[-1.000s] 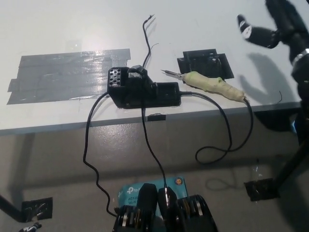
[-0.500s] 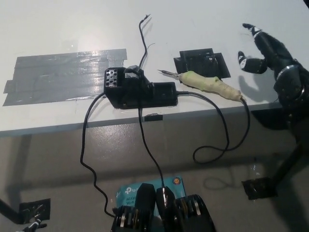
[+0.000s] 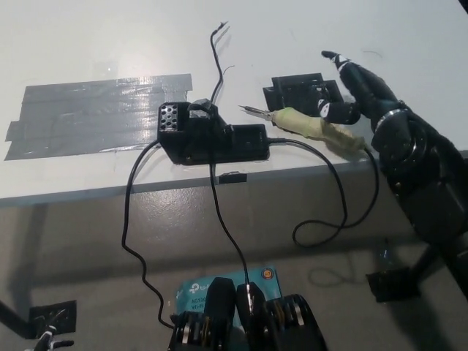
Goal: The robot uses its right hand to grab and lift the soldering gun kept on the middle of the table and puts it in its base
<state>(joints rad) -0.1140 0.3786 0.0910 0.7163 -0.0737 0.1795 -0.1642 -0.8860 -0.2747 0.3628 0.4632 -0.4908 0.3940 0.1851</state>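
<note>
The soldering gun (image 3: 311,126) lies flat near the table's front edge, its metal tip pointing left and its pale yellow-green handle to the right. Its black base (image 3: 212,137) stands just to the left of the tip. My black right hand (image 3: 362,95) hovers over the handle's right end, open with fingers spread; contact with the handle is unclear. The gun's black cable (image 3: 344,197) loops down off the table edge. My left hand is just in view at the bottom left.
Black tape strips lie behind the gun. Grey tape strips (image 3: 95,113) cover the table's left part. Thin wires (image 3: 217,51) run back from the base. A teal box (image 3: 219,289) sits on the floor below.
My right hand has come in from the right edge, moving left and down until it is over the gun's handle. The view shifted slightly after the earliest frame.
</note>
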